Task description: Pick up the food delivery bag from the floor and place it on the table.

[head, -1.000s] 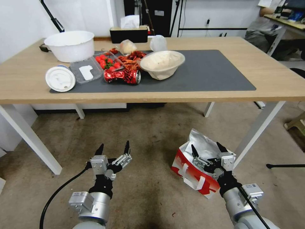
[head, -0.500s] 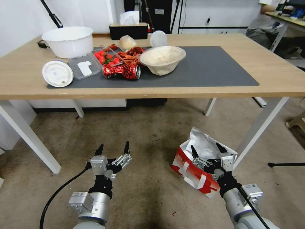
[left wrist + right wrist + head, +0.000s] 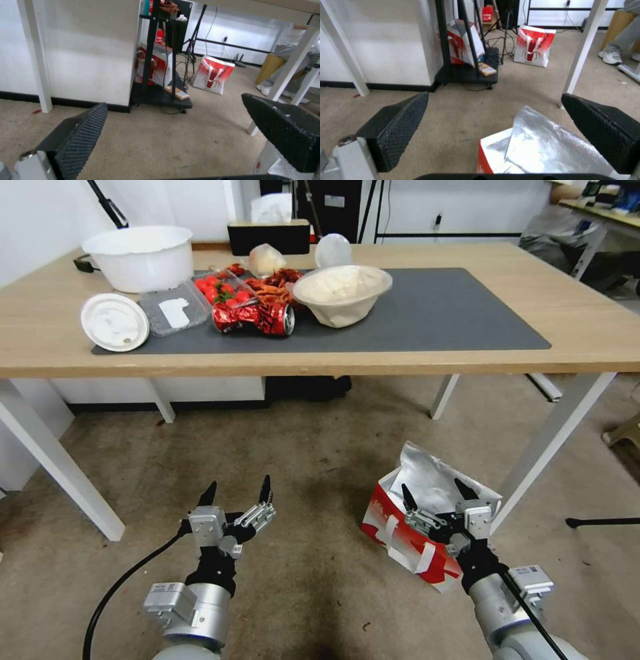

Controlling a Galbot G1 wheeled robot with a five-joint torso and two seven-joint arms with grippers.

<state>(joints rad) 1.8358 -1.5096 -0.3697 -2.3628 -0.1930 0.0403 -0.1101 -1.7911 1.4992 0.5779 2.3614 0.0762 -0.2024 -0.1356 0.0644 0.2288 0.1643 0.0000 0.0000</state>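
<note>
View's slid down a bit, so the table (image 3: 467, 360) sits higher in frame. The food delivery bag (image 3: 407, 527) sits on the floor (image 3: 313, 460) at lower right (foil flap up), right gripper (image 3: 433, 495) spread wide over it, holding nothing. Left gripper (image 3: 237, 488) hangs lower left, also wide apart.

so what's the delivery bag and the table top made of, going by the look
The food delivery bag looks like stiff glossy paper, white and red, creased at the folds, with a crinkled silver foil lining. The table top looks like light wood or wood-look laminate with a matte grain; which one is unclear.
</note>
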